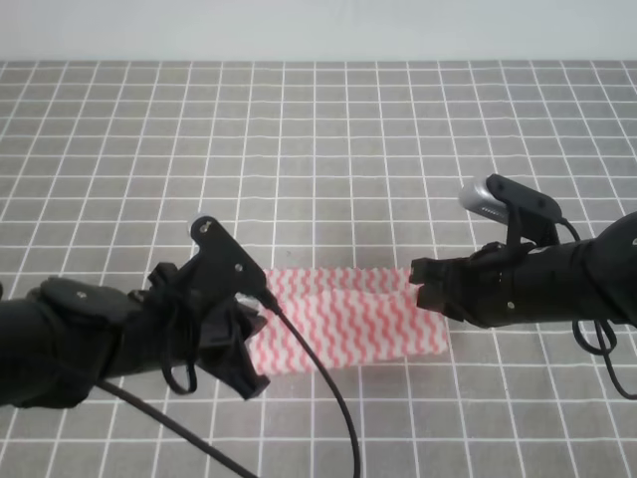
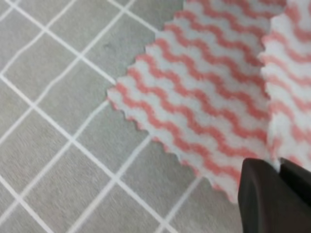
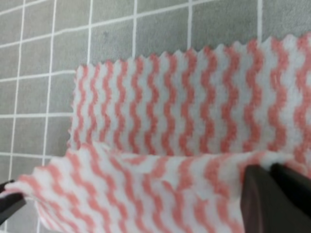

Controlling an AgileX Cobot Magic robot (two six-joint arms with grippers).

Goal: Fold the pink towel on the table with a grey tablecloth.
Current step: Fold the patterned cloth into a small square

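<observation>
The pink towel [image 1: 348,324], with pink-and-white wavy stripes and zigzag edges, lies on the table with a grey tablecloth [image 1: 318,149] at centre front. Its near edge [image 1: 338,282] is raised as a strip between the two grippers. My left gripper [image 1: 261,299] is shut on the strip's left end, and my right gripper [image 1: 416,281] is shut on its right end. In the left wrist view the shut fingers [image 2: 272,194] pinch a lifted layer [image 2: 289,73] above the flat towel corner [image 2: 194,97]. In the right wrist view the fingers [image 3: 277,199] hold the raised edge [image 3: 146,194] over the flat layer [image 3: 194,97].
The white-lined grid cloth stretches all around the towel, and a pale wall [image 1: 318,30] runs along the table's far edge. A black cable [image 1: 328,388] trails from the left arm toward the front. A dark tip [image 3: 9,201] shows at the raised edge's other end.
</observation>
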